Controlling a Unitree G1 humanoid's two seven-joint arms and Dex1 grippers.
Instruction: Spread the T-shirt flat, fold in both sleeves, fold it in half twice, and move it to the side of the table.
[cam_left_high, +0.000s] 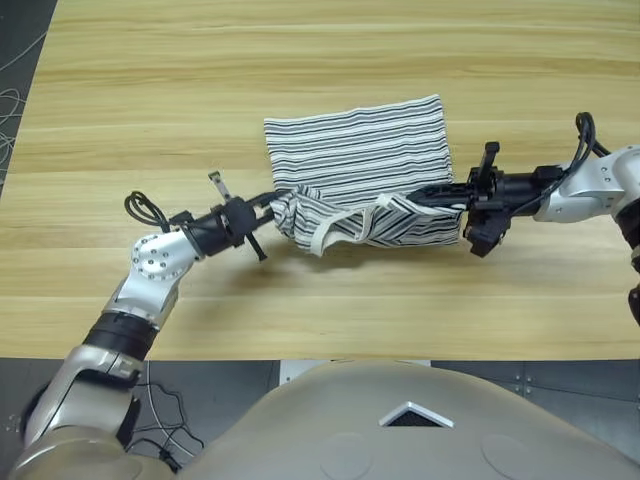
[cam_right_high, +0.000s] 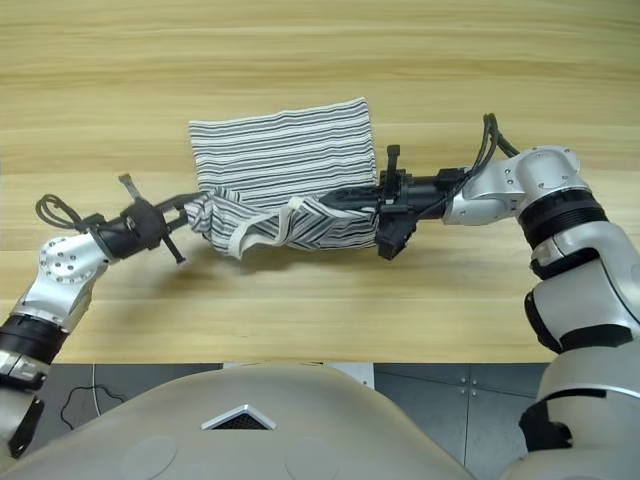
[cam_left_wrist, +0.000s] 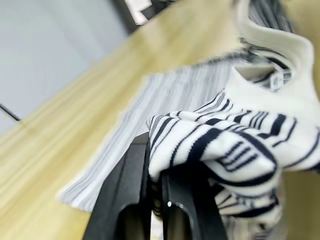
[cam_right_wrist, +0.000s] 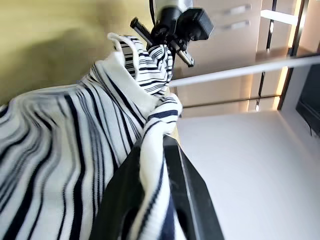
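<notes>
Striped T-shirt (cam_left_high: 365, 150) mid wooden table (cam_left_high: 150, 80), near edge lifted. Left gripper (cam_left_high: 272, 205) and right gripper (cam_left_high: 422, 198) both pinched tight on fabric. Looks like half-fold step; next, carry edge over far hem.

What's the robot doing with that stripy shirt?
The robot is folding a striped T-shirt on a wooden table. Its left pincer and right pincer each pinch one end of the near edge, holding it up. The far part lies flat.
</notes>
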